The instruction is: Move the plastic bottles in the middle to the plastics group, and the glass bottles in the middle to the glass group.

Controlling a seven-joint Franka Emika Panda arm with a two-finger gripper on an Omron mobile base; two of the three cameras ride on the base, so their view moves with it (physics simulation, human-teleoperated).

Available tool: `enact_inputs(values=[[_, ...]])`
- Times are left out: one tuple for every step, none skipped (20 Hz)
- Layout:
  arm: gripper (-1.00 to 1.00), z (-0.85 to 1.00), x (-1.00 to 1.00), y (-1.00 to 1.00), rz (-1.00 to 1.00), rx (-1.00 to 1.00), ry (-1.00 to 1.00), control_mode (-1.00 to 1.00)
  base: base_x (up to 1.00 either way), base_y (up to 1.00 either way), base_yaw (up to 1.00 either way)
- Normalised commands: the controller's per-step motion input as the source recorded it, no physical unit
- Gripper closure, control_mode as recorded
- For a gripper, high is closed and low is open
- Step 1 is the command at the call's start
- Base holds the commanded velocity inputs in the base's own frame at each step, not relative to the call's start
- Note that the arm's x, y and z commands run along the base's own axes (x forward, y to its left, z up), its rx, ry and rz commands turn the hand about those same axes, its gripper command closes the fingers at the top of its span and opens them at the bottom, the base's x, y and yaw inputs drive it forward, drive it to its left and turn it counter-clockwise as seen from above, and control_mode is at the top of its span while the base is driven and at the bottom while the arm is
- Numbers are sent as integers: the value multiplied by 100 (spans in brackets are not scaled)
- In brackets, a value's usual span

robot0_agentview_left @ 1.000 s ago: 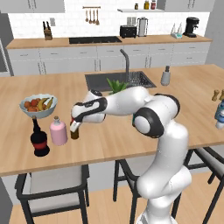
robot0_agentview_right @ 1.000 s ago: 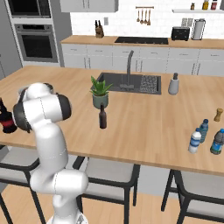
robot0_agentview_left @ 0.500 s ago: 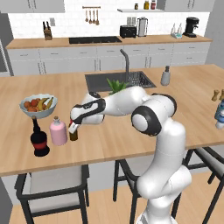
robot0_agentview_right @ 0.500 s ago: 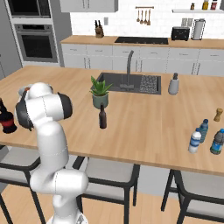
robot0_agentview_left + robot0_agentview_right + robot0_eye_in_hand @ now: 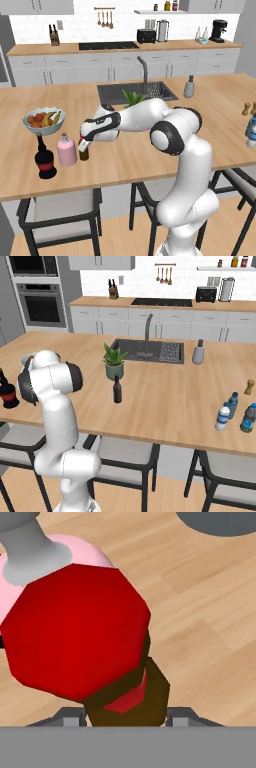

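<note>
A wooden island counter (image 5: 150, 155) is seen in a rendered kitchen, with a sink (image 5: 136, 92) set in its far side. In the left base view the arm is stretched low to the left, and the gripper (image 5: 84, 146) is closed around the body of the amber bottle (image 5: 84, 153), which stands upright on the counter. In the hand view the amber bottle (image 5: 127, 699) is seen from above, its red cap (image 5: 75, 632) large in the middle, with a finger (image 5: 67, 718) pressed at each side of its brown body.

The amber bottle is placed just to the right of the pink bottle (image 5: 66, 150); whether they touch cannot be told. The black bottle (image 5: 45, 159) with a red label stands just left of the pink one. A fruit bowl (image 5: 43, 120) sits farther back.

In the right base view the dark bottle (image 5: 117, 390) is shown upright mid-counter, just in front of a potted plant (image 5: 114, 362). At the near right edge the small plastic bottle (image 5: 222, 417) stands near the teal bottle (image 5: 248, 418), with another blue bottle (image 5: 232, 405) to the right of them.
</note>
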Motion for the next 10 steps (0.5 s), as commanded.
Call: enact_inputs(values=[[-100, 0, 0, 0, 0, 0, 0, -100, 0, 0, 0], [-100, 0, 0, 0, 0, 0, -3, -100, 0, 0, 0], [-100, 0, 0, 0, 0, 0, -2, -100, 0, 0, 0], [-100, 1, 0, 0, 0, 0, -3, -100, 0, 0, 0], [-100, 8, 0, 0, 0, 0, -2, -100, 0, 0, 0], [-100, 9, 0, 0, 0, -1, -2, -100, 0, 0, 0], [-100, 11, 0, 0, 0, -2, -1, -100, 0, 0, 0], [-100, 14, 0, 0, 0, -2, -1, -100, 0, 0, 0], [-100, 21, 0, 0, 0, -3, 0, -100, 0, 0, 0], [-100, 21, -8, 0, 0, -3, -4, -100, 0, 0, 0]])
